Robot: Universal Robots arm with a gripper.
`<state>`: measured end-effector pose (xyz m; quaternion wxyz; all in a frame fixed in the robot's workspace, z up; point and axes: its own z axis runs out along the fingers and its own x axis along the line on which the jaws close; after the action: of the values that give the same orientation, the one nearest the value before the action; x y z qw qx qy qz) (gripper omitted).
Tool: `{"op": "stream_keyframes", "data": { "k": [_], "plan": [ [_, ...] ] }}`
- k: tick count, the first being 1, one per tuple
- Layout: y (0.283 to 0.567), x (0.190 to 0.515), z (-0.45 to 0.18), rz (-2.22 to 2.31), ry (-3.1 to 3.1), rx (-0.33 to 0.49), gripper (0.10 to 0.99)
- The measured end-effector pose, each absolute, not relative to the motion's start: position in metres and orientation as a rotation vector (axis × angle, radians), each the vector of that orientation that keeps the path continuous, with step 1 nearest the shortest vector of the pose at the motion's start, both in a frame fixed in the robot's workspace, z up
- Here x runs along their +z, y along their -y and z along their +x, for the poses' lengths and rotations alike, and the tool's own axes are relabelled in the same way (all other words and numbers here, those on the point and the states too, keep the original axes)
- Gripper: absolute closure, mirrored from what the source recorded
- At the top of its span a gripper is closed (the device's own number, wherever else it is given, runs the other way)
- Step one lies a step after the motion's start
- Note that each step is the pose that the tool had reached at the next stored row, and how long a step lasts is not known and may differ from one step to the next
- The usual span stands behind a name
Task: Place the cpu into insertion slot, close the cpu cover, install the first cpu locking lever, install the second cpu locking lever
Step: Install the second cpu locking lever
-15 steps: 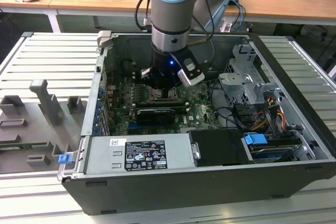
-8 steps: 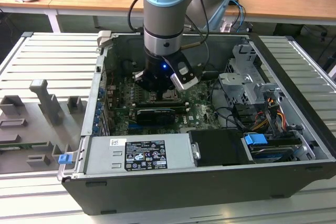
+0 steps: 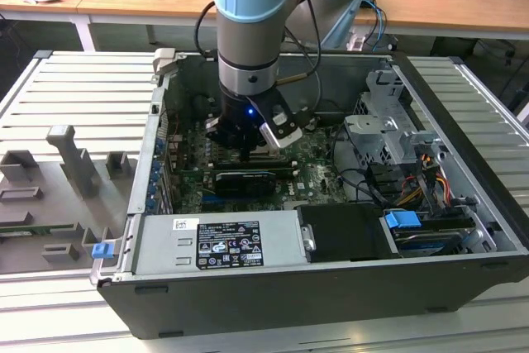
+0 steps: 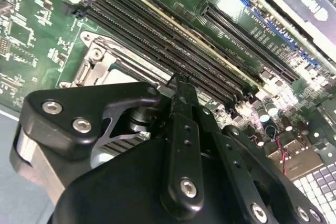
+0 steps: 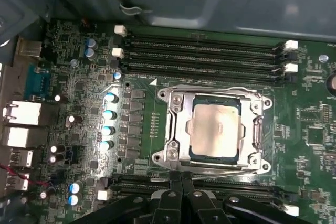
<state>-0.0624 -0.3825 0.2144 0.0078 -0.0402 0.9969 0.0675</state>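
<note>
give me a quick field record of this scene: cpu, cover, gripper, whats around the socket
cpu: seated flat in the insertion slot, silver-tan top showing
cpu cover: down over the socket, framing the chip through its window
gripper: fingers together, tips at the socket's edge, next to a thin lever wire; low inside the computer case in the exterior view
memory slots: long black rows beside the socket, unfilled
capacitors: row of blue-topped cans on the socket's other side
</note>
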Motion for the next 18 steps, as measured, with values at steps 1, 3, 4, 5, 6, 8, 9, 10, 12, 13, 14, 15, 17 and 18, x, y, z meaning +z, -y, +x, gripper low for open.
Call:
{"op": "stream_keyframes", "data": {
  "k": [1,3,4,5,6,8,9,10,12,13,14,15,17,18],
  "plan": [
    [0.383,0.214,-0.062,-0.125,-3.114,0.230,0.980],
    [0.385,0.213,-0.064,-0.125,-3.110,0.268,0.980],
    [0.386,0.213,-0.064,-0.125,-3.109,0.276,0.980],
    [0.389,0.213,-0.064,-0.125,-3.108,0.288,0.980],
    [0.391,0.212,-0.064,-0.125,-3.106,0.297,0.980],
    [0.396,0.212,-0.065,-0.125,-3.104,0.310,0.980],
    [0.398,0.212,-0.065,-0.125,-3.103,0.318,0.980],
    [0.399,0.211,-0.066,-0.126,-3.101,0.329,0.980],
    [0.401,0.210,-0.069,-0.128,-3.098,0.355,0.980],
    [0.401,0.210,-0.070,-0.129,-3.097,0.362,0.980],
    [0.403,0.208,-0.071,-0.132,-3.096,0.368,0.980],
    [0.403,0.207,-0.073,-0.134,-3.095,0.373,0.980],
    [0.403,0.204,-0.075,-0.139,-3.093,0.389,0.980],
    [0.403,0.202,-0.075,-0.141,-3.091,0.401,0.980]
  ]
}}
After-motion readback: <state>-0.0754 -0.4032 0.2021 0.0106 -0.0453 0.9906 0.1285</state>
